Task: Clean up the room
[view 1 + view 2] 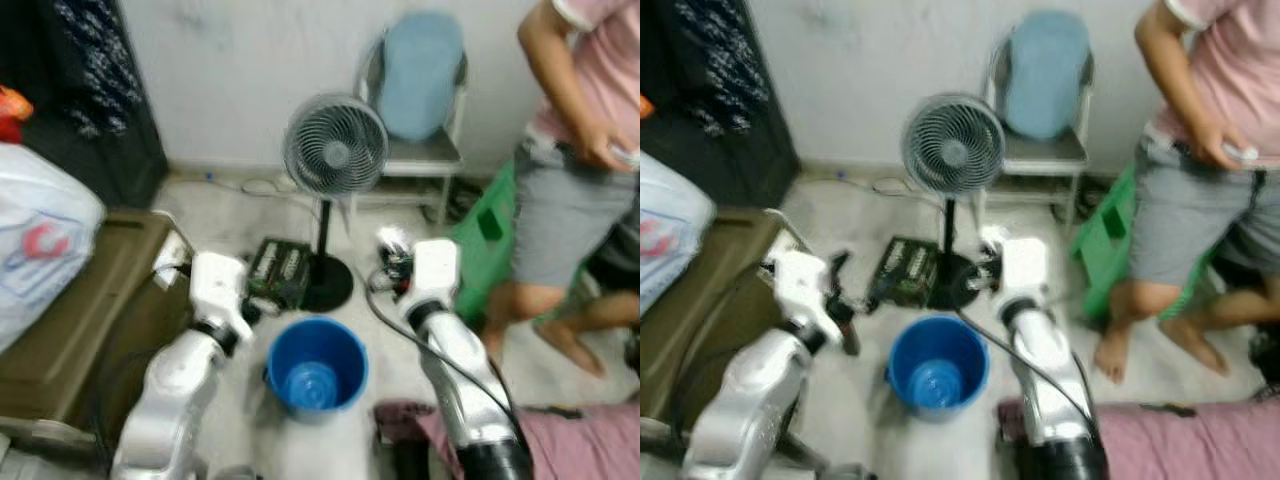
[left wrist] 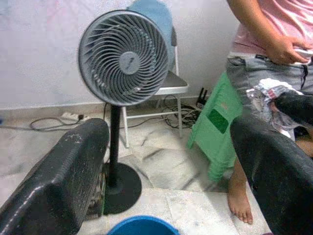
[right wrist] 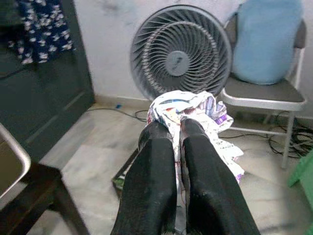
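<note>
My right gripper (image 3: pixel 178 129) is shut on a crumpled white wrapper with coloured print (image 3: pixel 195 110). It holds the wrapper (image 1: pixel 393 240) above the floor, beyond and a little to the right of a blue bucket (image 1: pixel 350 365). The bucket stands upright on the floor between my two arms. Left of the bucket, my left gripper (image 2: pixel 166 161) is open, its black fingers (image 2: pixel 58 181) wide apart with nothing between them. The bucket's rim (image 2: pixel 142 223) lies just below it, and the wrapper (image 2: pixel 269 95) shows off to one side.
A grey pedestal fan (image 1: pixel 335 150) stands just past the bucket, with a dark box (image 1: pixel 280 272) by its base. Behind are a chair (image 1: pixel 425 155) with a blue cushion and a green stool (image 1: pixel 490 240). A person (image 1: pixel 570 200) stands at the right. A brown case (image 1: pixel 90 300) lies at the left.
</note>
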### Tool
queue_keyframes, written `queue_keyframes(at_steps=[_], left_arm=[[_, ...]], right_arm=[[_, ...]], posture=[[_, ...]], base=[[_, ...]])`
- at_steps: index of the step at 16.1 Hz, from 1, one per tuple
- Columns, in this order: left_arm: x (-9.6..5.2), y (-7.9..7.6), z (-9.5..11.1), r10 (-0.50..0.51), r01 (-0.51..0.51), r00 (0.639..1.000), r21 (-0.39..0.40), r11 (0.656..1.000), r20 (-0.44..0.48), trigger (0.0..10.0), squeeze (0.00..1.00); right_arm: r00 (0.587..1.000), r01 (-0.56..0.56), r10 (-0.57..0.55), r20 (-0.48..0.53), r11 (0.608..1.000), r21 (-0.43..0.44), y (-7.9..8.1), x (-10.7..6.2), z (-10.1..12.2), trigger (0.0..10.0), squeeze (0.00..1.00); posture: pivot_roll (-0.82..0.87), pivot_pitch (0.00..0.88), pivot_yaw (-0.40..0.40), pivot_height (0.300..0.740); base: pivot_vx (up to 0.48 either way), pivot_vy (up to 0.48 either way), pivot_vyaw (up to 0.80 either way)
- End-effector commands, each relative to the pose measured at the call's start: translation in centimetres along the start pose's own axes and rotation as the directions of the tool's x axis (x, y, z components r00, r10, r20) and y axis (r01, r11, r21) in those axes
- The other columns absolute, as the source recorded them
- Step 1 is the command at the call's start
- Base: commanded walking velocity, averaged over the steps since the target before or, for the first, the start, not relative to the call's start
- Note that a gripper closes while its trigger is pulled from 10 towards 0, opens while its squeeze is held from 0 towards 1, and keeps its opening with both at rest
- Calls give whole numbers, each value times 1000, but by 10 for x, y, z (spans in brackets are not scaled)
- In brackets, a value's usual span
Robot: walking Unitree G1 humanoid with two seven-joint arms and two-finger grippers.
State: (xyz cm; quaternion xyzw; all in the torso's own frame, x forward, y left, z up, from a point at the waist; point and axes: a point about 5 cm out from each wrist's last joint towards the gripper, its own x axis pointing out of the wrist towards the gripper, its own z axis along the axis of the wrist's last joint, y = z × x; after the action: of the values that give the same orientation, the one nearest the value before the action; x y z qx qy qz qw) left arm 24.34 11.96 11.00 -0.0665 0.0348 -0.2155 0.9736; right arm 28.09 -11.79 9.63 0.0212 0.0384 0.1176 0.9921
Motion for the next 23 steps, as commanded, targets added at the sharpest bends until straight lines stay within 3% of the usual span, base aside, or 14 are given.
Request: queue_keyframes(at_steps=[1,7,18,23], left_arm=[[4,-8,2,-25,25,1000,-2,1000,9,10000,0],[4,-6,2,-6,5,1000,26,1000,6,10000,0],[7,-5,1,18,-18,1000,52,999,3,10000,0],[9,-9,1,-10,10,1000,25,1000,8,10000,0]], right_arm=[[999,31,-31,6,999,-18,-11,-2,2,10000,0],[1000,11,-10,13,999,-43,-8,-1,3,10000,0],[1000,14,-14,7,999,-50,-9,0,1,10000,0],[1000,27,-26,15,999,-27,-8,2,1,10000,0]], posture=[[-4,0,-34,740],[-1,0,-40,740],[-3,0,-42,740],[-8,0,-42,740]], base=[[352,0,0],[157,0,81],[0,0,763],[0,0,0]])
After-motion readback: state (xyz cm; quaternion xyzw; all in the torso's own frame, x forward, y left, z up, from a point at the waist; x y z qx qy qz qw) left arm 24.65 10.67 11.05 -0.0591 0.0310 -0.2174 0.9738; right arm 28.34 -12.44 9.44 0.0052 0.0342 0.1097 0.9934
